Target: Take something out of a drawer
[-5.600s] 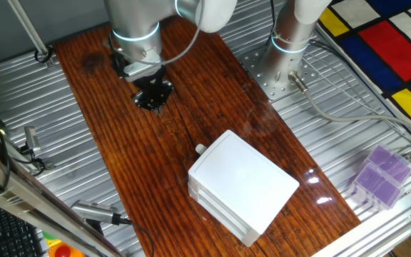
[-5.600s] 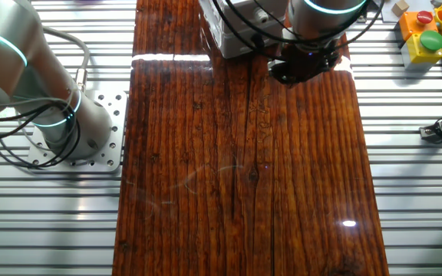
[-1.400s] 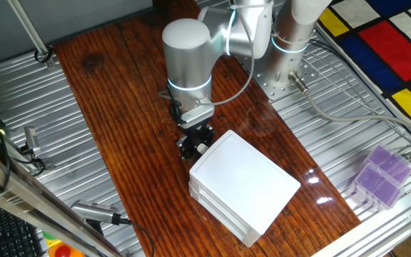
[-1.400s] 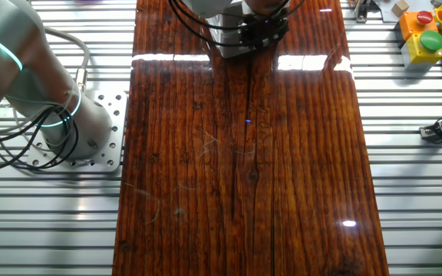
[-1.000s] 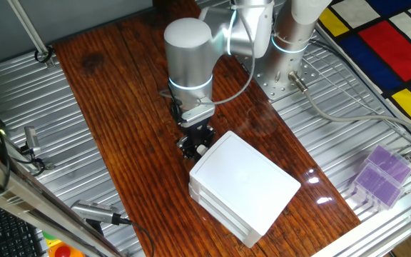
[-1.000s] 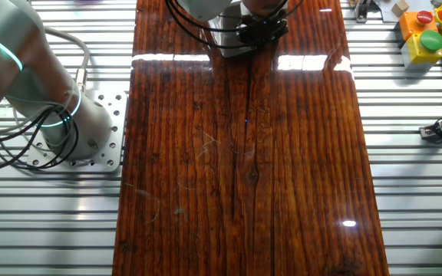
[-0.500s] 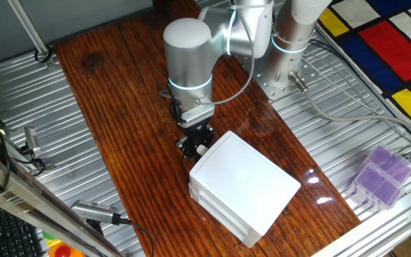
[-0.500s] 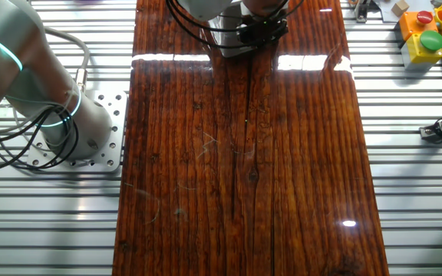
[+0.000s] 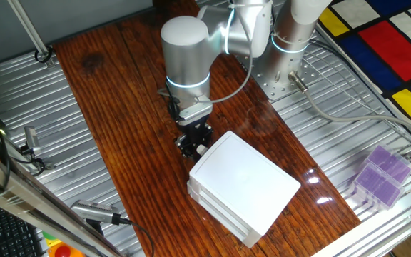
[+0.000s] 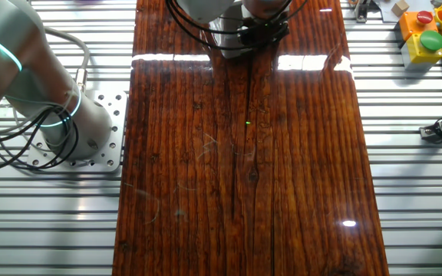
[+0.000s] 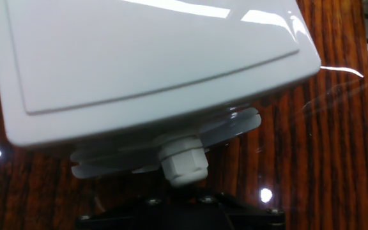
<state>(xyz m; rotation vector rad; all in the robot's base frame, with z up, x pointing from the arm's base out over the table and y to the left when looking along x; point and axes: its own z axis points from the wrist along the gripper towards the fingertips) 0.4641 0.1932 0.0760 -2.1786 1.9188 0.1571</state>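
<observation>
The white two-drawer unit [image 9: 245,178] lies on the wooden table; it fills the top of the hand view [image 11: 139,51] and shows at the far edge of the other fixed view [image 10: 222,37]. The upper drawer [image 11: 126,160] sticks out a thin sliver under the lid. Its small white knob [image 11: 184,165] sits right at my gripper [image 11: 183,186], whose black tips are slightly open around it. The gripper [image 9: 195,145] stands at the unit's left corner and shows at the top of the other fixed view [image 10: 261,32]. The tan lump shows at the top right of the other fixed view.
The arm's base plate [image 9: 280,71] stands behind the unit, and a second arm's base [image 10: 75,123] is at the left. A purple box [image 9: 380,175] lies at the right, a yellow button box [image 10: 427,34] at the far right of the other fixed view, and clamps [image 9: 31,146] at the left.
The arm came from the far left of the table to the knob. In the last half second the arm and the unit's near corner shifted slightly left.
</observation>
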